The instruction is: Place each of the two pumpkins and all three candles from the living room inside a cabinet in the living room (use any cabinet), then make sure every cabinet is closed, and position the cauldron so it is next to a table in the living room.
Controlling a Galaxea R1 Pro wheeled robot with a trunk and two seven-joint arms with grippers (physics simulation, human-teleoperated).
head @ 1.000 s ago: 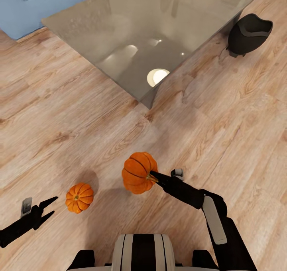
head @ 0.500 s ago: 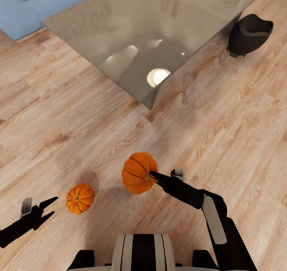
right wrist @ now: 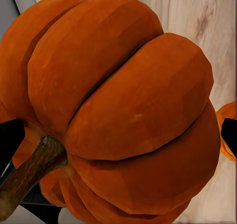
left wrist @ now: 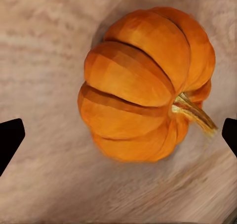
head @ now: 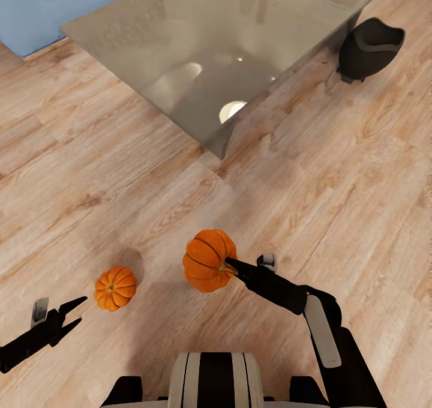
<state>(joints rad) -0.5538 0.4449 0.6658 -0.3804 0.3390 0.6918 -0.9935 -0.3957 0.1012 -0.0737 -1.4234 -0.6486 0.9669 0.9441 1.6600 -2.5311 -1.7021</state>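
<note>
My right gripper (head: 231, 266) is shut on a bright-orange pumpkin (head: 207, 260), holding it above the plank floor by its stem side; this pumpkin (right wrist: 123, 105) looms large between the black fingertips (right wrist: 10, 140). The second pumpkin (head: 115, 288) lies on the floor just ahead of my open left gripper (head: 80, 310), apart from it. In the left wrist view that pumpkin (left wrist: 143, 80) sits upright, stem on top, with the fingertips (left wrist: 10, 140) spread wide on either side. The black cauldron (head: 369, 49) stands on the floor at the far right, close to the grey table (head: 150, 30).
A blue sofa (head: 30, 12) sits beyond the table at the far left. Light wood floor (head: 336, 174) stretches open between me and the table and off to the right. My own base (head: 215, 381) shows at the near edge.
The whole floor scene has slid slightly up and left in the picture, so the camera has moved. Both arms and the held pumpkin keep their places in the view.
</note>
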